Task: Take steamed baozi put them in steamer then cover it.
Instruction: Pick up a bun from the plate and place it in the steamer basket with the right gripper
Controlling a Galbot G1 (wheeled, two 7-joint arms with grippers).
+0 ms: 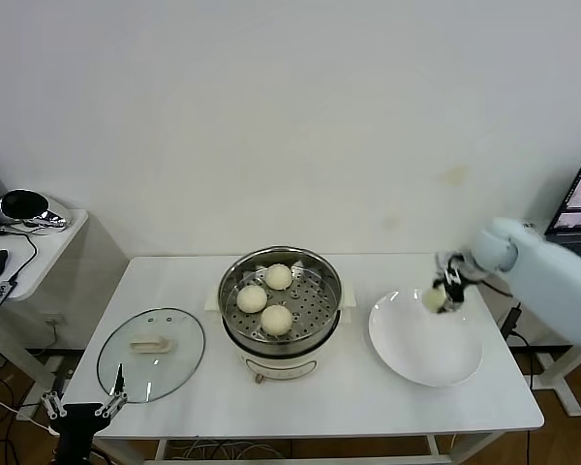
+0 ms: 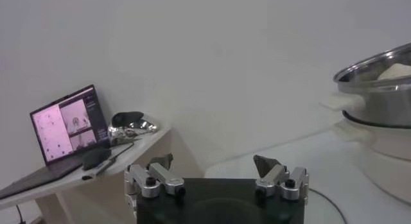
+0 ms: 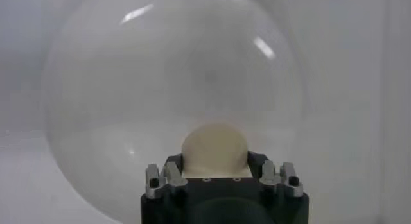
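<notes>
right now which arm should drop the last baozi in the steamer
Right. The right gripper is shut on the fourth baozi above the white plate, beside the steamer. The left gripper sits open and empty by the table's near-left edge.

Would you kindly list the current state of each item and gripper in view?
steamer: uncovered, three baozi inside
cover: lying on table, off the steamer
fourth baozi: gripped over plate
plate: nothing resting on it
right gripper: shut on baozi
left gripper: open, holding nothing
</notes>
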